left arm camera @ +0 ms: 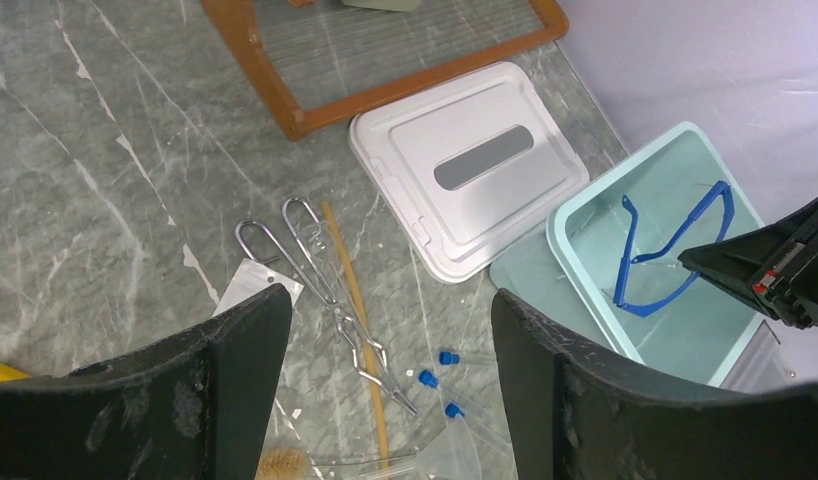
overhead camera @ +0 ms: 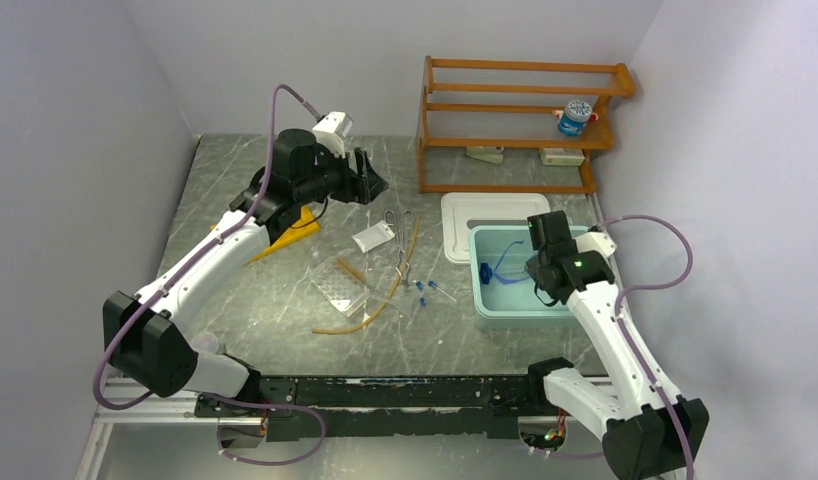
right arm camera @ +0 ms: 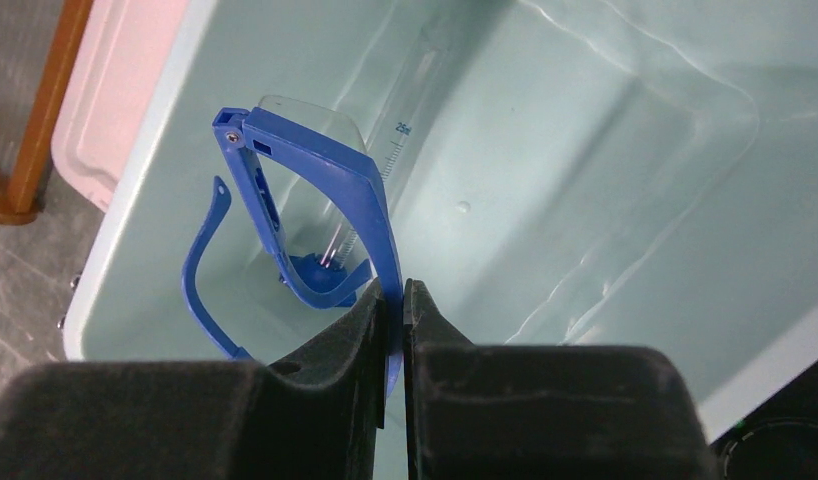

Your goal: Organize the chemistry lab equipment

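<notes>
Blue-framed goggles (right arm camera: 315, 160) hang pinched in the right gripper (right arm camera: 395, 290) inside the smooth teal tub (right arm camera: 605, 150), left gripper (left arm camera: 390, 300) spread wide.

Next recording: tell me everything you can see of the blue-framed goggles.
The blue-framed clear goggles look like plastic: a blue brow bar with a hinge screw at its corner, a transparent lens, and thin curved blue temple arms, unfolded. The right gripper is shut on the bar, pinching it between black fingers. The goggles hang tilted within the opening of the lidless pale teal plastic tub. A clear graduated cylinder lies in the tub behind them; whether they touch it or the tub floor cannot be told.
</notes>
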Robot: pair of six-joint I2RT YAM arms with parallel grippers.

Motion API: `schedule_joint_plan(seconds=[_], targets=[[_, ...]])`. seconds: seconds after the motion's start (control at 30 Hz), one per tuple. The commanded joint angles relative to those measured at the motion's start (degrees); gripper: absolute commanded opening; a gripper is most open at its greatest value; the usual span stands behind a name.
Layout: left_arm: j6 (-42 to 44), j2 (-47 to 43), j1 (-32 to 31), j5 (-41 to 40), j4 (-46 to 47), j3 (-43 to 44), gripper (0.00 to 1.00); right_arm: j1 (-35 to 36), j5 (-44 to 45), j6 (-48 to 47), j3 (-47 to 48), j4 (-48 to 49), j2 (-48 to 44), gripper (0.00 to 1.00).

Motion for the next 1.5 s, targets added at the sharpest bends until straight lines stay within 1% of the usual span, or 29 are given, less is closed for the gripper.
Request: schedule_joint_plan(seconds=[0.0,0.2,0.4,0.53,0.67,0.83,0.93,1.0,1.17,1.27,1.37,1.47], targets=[[1.39,0.04,-0.27,-1.34,-0.37,0.98,0.77,-0.61,0.88,4.64,-1.69,2.79,2.96,0.09],[1.11,2.57,-0.27,-0.63,-1.00,2.71,0.76,-1.60,-3.95,6.09,-2.67,9.96,8.57,0.09],[0.14,5.31,-0.27,1.04,-1.23,5.27,0.76,-4.13,-8.56,5.41,-2.90,14.47,10.83,0.10],[0.01,7.11,-0.27,1.29,-1.62,6.76,0.75,-6.35,-12.46,4.87,-3.60,17.32,13.30,0.13],[0.10,8.32,-0.27,1.01,-2.06,7.83,0.75,-7.67,-14.19,5.11,-4.21,18.76,15.04,0.15],[-0.15,8.96,-0.27,0.99,-2.11,8.17,0.75,-9.50,-16.52,4.55,-6.56,23.08,16.26,0.19],[-0.16,8.97,-0.27,0.73,-2.25,8.17,0.75,-10.61,-17.76,4.06,-7.56,24.96,16.94,0.24],[-0.24,9.13,-0.27,0.60,-2.33,8.24,0.75,-11.24,-18.18,3.87,-8.07,25.40,17.21,0.29],[-0.55,9.50,-0.27,0.90,-2.21,8.52,0.75,-11.80,-17.05,2.94,-7.59,24.57,15.61,0.46],[-0.69,9.82,-0.27,1.02,-1.85,8.37,0.75,-11.78,-15.48,2.11,-6.29,22.46,14.45,0.55],[-0.69,10.05,-0.27,1.07,-1.64,8.29,0.75,-11.79,-14.43,0.58,-4.67,20.10,13.23,0.60],[-0.69,10.19,-0.27,0.60,-1.41,8.00,0.75,-11.78,-13.24,-2.68,-1.74,17.63,11.72,0.62]])
